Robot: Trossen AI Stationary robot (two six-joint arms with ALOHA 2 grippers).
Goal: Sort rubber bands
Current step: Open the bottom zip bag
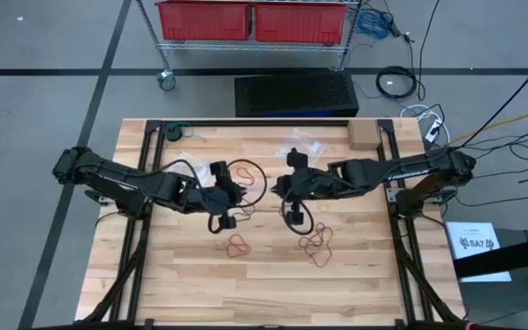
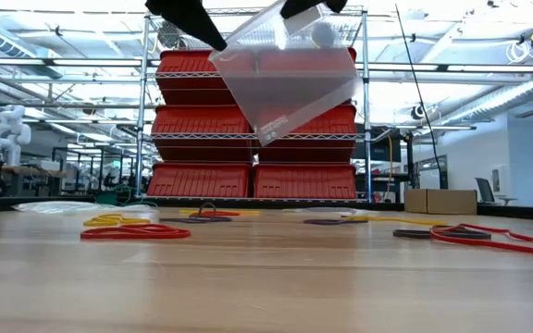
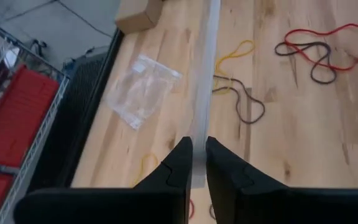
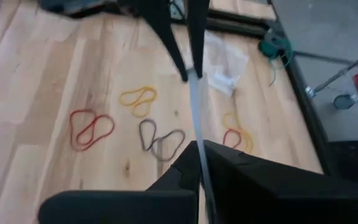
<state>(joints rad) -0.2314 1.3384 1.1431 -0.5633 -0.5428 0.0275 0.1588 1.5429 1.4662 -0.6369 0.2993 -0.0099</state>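
Here the two arms meet over the middle of the table (image 1: 181, 284), and between them they hold a clear plastic bag (image 2: 290, 69) up in the air. The left hand (image 3: 199, 163) is slightly open around one edge of the bag, which shows edge-on as a pale strip running away from its fingers. The right hand (image 4: 202, 163) is clenched on the opposite edge. The low view shows the bag hanging tilted, well above the wood, with one corner lowest.

The rubber bands (image 1: 321, 246) all lie loose on the table. A red pair (image 1: 238, 244) sits at about 6 o'clock from the hands. A tangle of red and dark loops lies toward 5 o'clock. A few more (image 1: 244, 171) rest at 12 o'clock near a second bag (image 1: 301, 142) lying flat.

I judge the step to be opening the held bag so that bands of one colour can go in. To do it well, both hands should pinch firmly and draw apart gently, so the mouth gapes without the thin film slipping or tearing. I cannot tell whether the mouth is open yet.
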